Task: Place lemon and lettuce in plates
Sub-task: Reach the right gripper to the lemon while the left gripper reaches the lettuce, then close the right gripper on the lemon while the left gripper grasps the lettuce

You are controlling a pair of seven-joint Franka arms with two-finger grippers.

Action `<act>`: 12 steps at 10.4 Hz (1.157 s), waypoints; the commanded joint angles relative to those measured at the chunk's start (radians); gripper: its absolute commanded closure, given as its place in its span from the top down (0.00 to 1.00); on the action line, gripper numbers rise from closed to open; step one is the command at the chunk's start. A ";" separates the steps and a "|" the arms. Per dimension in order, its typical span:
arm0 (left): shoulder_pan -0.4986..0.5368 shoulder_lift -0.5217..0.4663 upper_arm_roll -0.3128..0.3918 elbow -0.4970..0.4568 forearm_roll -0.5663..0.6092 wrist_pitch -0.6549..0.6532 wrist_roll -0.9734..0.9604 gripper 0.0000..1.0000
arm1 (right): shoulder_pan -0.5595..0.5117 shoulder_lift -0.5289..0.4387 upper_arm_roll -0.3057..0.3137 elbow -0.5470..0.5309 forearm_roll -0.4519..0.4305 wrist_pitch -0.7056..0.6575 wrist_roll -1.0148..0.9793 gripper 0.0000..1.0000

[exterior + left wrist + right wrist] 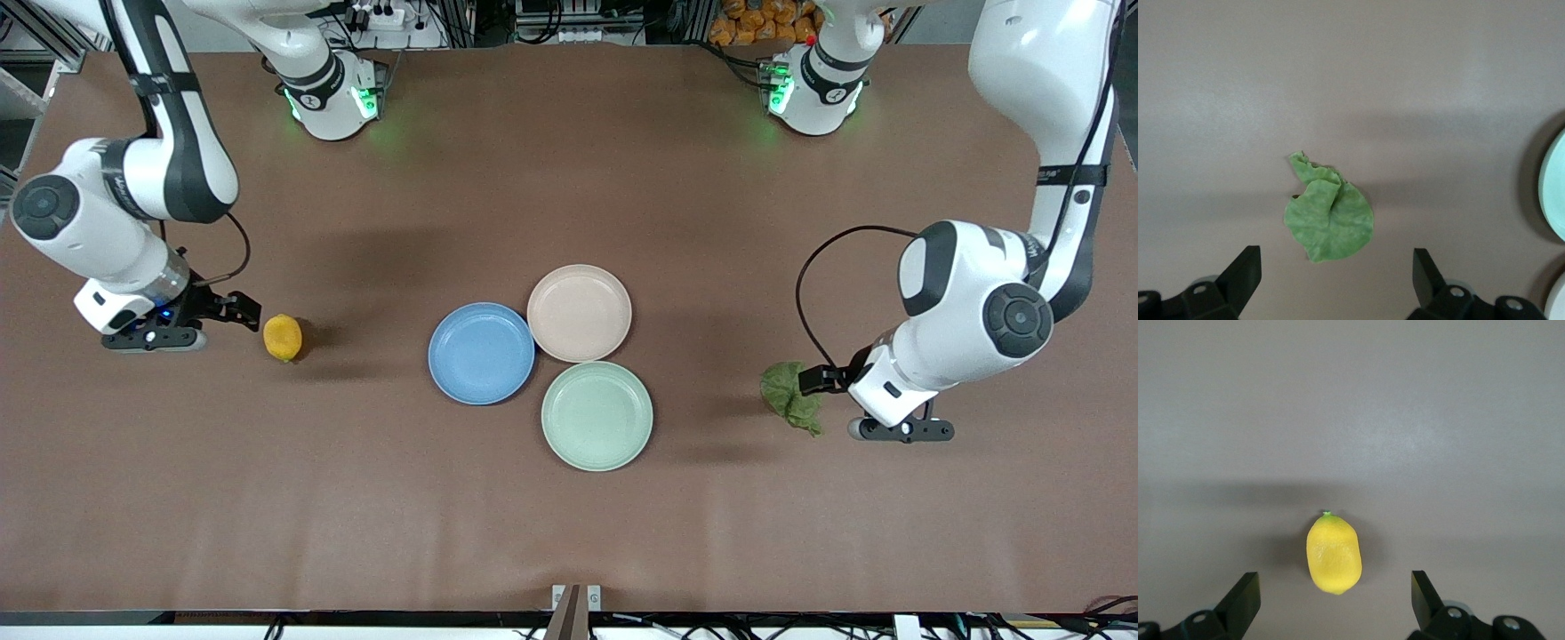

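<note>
Nearest the front camera lies the mint-green plate [597, 415]; the blue plate [481, 353] and the beige-pink plate [579, 312] sit just beside it, all empty. The lemon [283, 338] rests toward the right arm's end of the brown worktop [569, 516], the lettuce [792, 397] toward the left arm's end, so nothing is placed yet.

In the left wrist view, the left pincer [1336, 267] hangs released over the lettuce [1327, 217].

In the right wrist view, the right pincer [1336, 590] hangs released over the lemon [1333, 553].

Cables and frames edge the room.
</note>
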 commanded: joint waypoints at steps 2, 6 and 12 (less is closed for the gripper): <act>-0.008 0.068 -0.007 -0.011 0.167 0.071 -0.186 1.00 | -0.034 0.049 0.019 -0.111 -0.001 0.209 -0.018 1.00; -0.009 0.145 -0.008 -0.014 0.183 0.151 -0.250 1.00 | -0.034 0.137 0.025 -0.171 0.002 0.378 -0.014 1.00; -0.016 0.182 -0.007 -0.121 0.191 0.340 -0.274 1.00 | -0.034 0.263 0.056 -0.193 0.002 0.550 0.017 1.00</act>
